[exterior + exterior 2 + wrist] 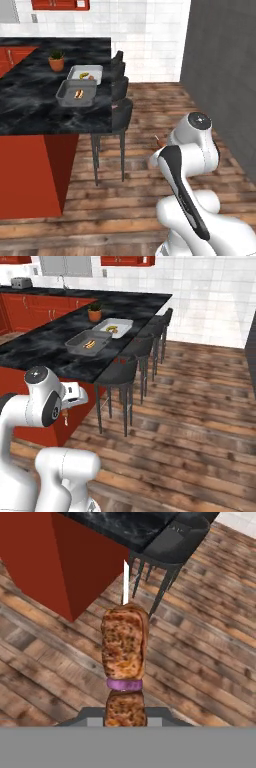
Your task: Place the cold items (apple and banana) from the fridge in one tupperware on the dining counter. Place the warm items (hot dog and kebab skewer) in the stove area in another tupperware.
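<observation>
My gripper (125,718) is shut on the kebab skewer (124,643), whose browned meat chunks, purple onion slice and white stick point out over the wood floor. The hand hangs low beside the arm (161,145) (66,412), well short of the dining counter (30,107) (45,348). On that counter stand two tupperwares side by side. The grey tupperware (65,97) (75,346) holds the hot dog (78,93) (89,344). The white tupperware (97,70) (125,323) behind it holds the banana (84,76) (111,329). I cannot make out the apple.
A row of black bar stools (120,111) (120,372) lines the counter's right side, to the right of the tupperwares. A potted plant (56,61) (94,312) stands behind the containers. A dark wall (220,75) closes the right side. Open wood floor (190,421) stretches ahead.
</observation>
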Controlling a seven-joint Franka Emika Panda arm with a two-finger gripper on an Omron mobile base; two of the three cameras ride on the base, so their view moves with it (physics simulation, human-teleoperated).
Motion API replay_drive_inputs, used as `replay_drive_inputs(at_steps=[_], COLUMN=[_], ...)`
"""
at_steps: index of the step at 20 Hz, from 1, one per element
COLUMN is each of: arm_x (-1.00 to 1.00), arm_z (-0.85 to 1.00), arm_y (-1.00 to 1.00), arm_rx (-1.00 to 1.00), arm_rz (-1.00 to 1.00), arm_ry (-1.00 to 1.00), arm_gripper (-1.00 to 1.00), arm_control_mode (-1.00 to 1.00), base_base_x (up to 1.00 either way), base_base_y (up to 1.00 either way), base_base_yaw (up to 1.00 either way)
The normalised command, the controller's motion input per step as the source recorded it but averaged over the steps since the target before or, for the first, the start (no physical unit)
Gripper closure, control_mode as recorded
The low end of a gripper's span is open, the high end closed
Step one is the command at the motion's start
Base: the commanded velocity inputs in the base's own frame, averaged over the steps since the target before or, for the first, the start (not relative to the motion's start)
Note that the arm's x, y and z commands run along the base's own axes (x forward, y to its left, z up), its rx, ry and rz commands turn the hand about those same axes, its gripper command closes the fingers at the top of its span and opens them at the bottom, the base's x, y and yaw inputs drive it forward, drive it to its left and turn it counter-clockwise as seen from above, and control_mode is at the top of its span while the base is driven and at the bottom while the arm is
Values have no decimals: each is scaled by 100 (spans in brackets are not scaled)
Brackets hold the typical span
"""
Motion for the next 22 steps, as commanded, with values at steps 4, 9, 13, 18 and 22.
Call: replay_drive_inputs(at_steps=[4,9,13,18,22], arm_x=[0,0,0,0,0], arm_z=[0,0,0,0,0], arm_y=[0,0,0,0,0], arm_rx=[0,0,0,0,0], arm_rz=[0,0,0,0,0], arm_ry=[0,0,0,0,0], arm_gripper=[100,100,100,100,100], arm_control_mode=[100,100,100,100,100], base_base_x=[69,61,34,25,29], base_base_y=[-69,-63,-88,-93,-80], base_base_yaw=[38,47,39,35,28])
